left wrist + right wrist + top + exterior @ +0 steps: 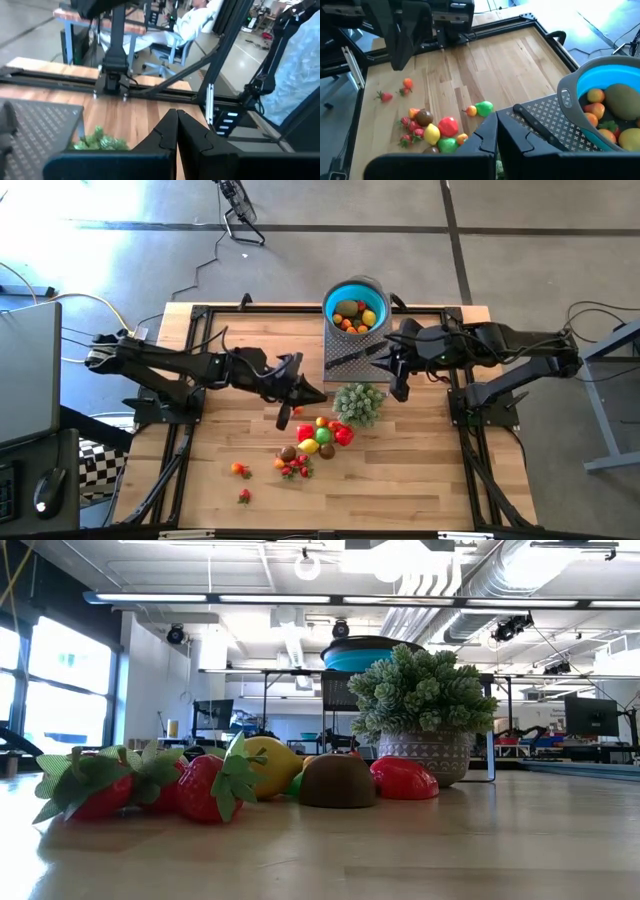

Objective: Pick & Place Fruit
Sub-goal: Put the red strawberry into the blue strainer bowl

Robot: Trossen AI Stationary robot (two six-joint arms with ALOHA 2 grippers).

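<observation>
Several small toy fruits (320, 435) lie heaped on the wooden table (420, 480) just in front of a potted green plant (358, 402). Two strays lie nearer the front left (240, 470). More fruit (602, 107) fills the blue bowl (357, 307) at the far edge. The low view shows strawberries (205, 787), a yellow fruit (272, 765), a brown one (338, 781) and a red one (403, 778) resting on the table. My left gripper (176, 131) (318, 394) is shut and empty, raised left of the plant. My right gripper (496, 134), also shut and empty, hangs above the plant's far right side (388, 363).
A grey perforated board (345, 352) with a black-handled knife (540, 125) lies between the bowl and the plant. Black frame rails (190, 370) border the table. A person sits on a chair beyond the table (192, 20). Bare wood lies front right (400, 490).
</observation>
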